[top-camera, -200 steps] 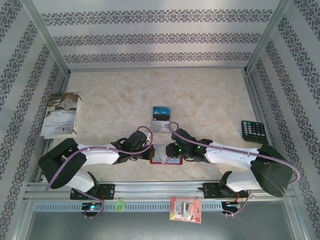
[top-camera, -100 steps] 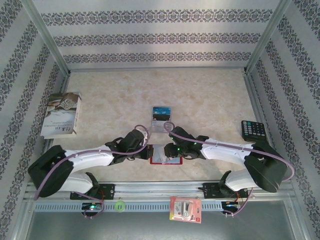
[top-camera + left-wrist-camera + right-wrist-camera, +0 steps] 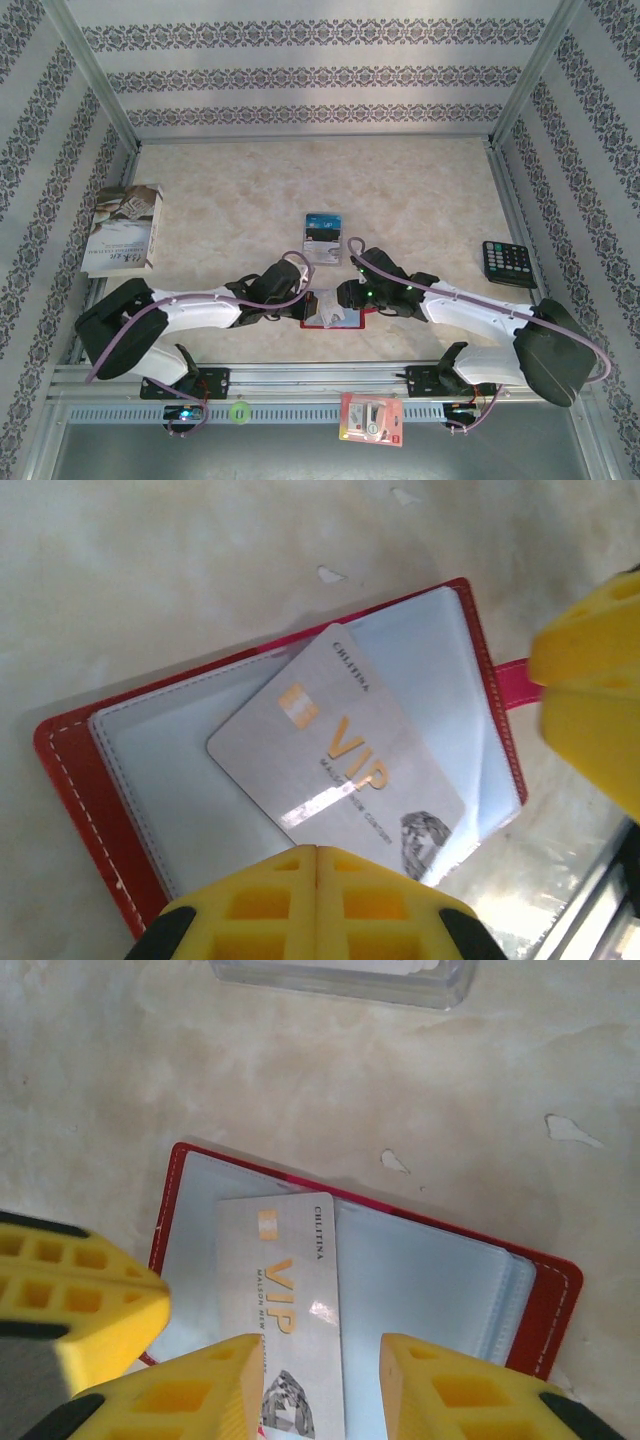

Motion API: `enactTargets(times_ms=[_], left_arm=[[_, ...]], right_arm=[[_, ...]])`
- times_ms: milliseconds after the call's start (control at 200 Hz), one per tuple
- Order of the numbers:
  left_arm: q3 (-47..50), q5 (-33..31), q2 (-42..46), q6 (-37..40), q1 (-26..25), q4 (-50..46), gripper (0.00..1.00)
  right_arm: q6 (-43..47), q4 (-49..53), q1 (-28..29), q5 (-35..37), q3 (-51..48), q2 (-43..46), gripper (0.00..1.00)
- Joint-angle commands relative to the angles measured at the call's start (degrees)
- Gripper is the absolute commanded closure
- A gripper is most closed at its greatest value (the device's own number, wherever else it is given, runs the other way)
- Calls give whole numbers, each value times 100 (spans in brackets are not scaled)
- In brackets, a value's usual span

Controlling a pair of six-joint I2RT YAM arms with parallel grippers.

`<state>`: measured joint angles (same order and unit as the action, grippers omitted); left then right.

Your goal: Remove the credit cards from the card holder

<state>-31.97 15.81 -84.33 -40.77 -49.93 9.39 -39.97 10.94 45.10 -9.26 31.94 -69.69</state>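
Now your right tool (image 3: 322, 1365), jaws part-open astride the silver plastic VIP card (image 3: 340, 770), has edged rightward over the open red leather wallet (image 3: 68, 770), while your left tool (image 3: 316, 905) stays closed.

Card holder (image 3: 75, 780): red, opened flat on worktop (image 3: 150, 560), pale blue-grey pockets (image 3: 180, 780) facing up. Grey VIP card (image 3: 340, 770) askew across pockets, face up. Teal card (image 3: 322, 225) apart, farther back.
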Motion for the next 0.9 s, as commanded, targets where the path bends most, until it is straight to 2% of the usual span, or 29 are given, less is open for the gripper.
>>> enactTargets(times_ms=[0,245,455,749,894], left_arm=[[-167,-227,-113,34,-63,213,100],[-76,-383,-392,-35,-43,224,100],[-26,-499,-599,-106,-39,-65,100],[112,-380,-720,-170,-41,44,100],[84,-343,-760,-176,-39,80,100]], right_arm=[[197,-35,-36,-331,-65,52,64],[217,-389,-4,-653,-2,-453,63],[191,-350,46,-507,111,-867,63],[139,-765,47,-843,142,-1262,63],[69,-929,34,-946,115,-1302,67]])
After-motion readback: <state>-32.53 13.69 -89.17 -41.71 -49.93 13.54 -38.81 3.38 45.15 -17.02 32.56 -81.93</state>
